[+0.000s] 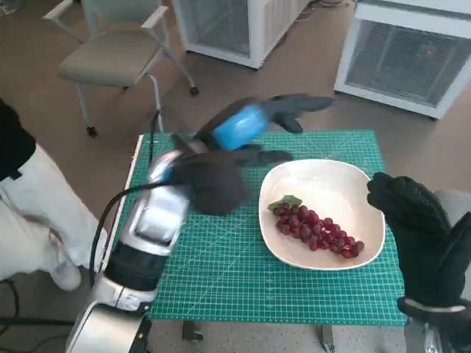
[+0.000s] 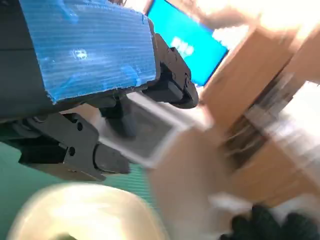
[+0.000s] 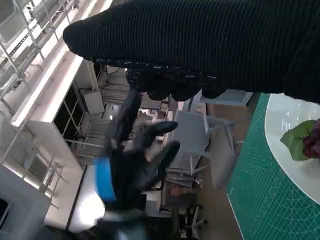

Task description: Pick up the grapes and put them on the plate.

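Above the mat, left hand hovers, fingers spread

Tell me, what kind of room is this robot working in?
Probably an office or lab workspace. A green cutting mat covers a small table, an office chair stands on the floor behind it, and white cabinet-like units line the far side.

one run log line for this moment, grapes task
grapes: lying on plate | left hand: raised, fingers spread, holds nothing | right hand: beside plate, holds nothing | mat: under plate
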